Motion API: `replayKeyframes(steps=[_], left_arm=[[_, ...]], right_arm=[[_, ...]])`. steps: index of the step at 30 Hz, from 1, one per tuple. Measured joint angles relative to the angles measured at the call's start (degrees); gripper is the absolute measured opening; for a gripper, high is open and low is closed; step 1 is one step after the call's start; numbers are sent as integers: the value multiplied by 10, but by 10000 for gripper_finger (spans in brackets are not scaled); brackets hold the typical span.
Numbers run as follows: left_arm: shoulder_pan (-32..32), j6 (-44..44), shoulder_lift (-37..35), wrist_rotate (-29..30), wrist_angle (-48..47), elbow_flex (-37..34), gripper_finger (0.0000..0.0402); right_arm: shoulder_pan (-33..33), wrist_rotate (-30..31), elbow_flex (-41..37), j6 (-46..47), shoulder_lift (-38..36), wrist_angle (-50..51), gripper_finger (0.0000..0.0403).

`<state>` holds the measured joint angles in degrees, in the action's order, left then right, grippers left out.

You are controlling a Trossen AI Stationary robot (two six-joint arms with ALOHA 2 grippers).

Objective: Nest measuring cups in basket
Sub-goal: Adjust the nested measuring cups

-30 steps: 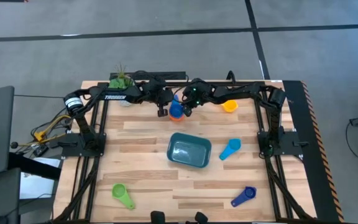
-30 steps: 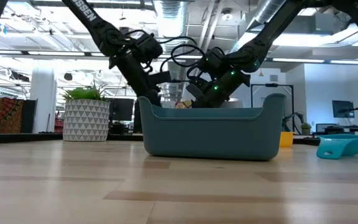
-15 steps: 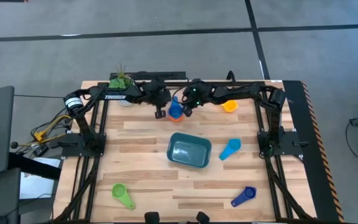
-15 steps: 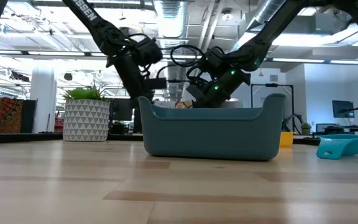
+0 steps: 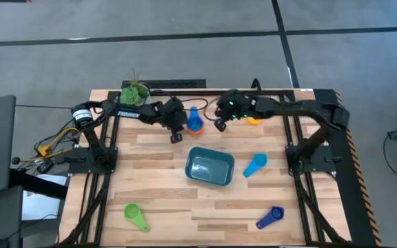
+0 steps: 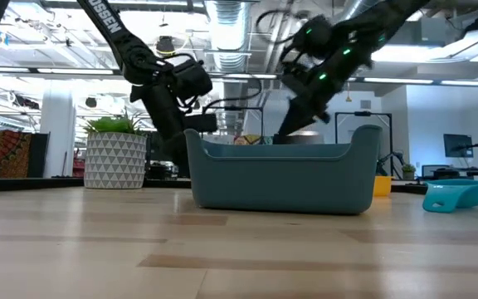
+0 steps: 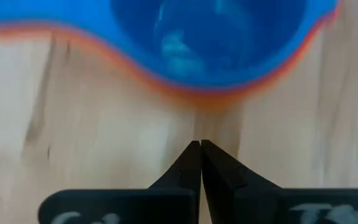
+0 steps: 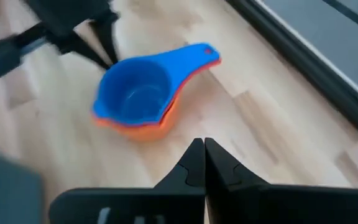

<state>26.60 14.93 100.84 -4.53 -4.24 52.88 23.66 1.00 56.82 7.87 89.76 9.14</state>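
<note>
**A:** So where was everything at that point? I only caught the overhead shot.

**B:** The teal basket sat roughly mid-table and looked empty from above. None of the cups were in it. A blue cup was nested inside an orange cup, and that pair stood on the wood near the far edge of the table, between the two grippers.

**A:** Was either arm holding it?

**B:** Nope. The left gripper was just beside the stack on its left, low over the table, fingers pressed together with nothing in them. Its wrist camera showed the closed tips pointing right at the rim of the blue-on-orange stack, close but not touching. The right gripper was on the other side of the stack, lifted off the table, also shut tight and empty.

**A:** And the other cups?

**B:** Scattered. A light blue cup lay just right of the basket, a dark blue cup near the front right, and a green cup at the front left. There was a yellow cup near the far edge too, mostly hidden under the right arm. The white patterned pot with the plant was in the far left corner, well apart from all that.
</note>
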Motion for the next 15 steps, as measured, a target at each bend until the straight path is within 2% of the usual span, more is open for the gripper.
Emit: replayKeyframes(steps=[5, 8, 15], left_arm=[[-25, -40, 0, 13, 92, -15, 0], [-39, -56, 0, 13, 107, -15, 0], [-75, -72, 13, 13, 163, -16, 0]], right_arm=[[-42, 55, -73, 40, -85, 7, 8], [-64, 85, -107, 67, -120, 6, 8], [-89, 144, -158, 116, -136, 7, 8]])
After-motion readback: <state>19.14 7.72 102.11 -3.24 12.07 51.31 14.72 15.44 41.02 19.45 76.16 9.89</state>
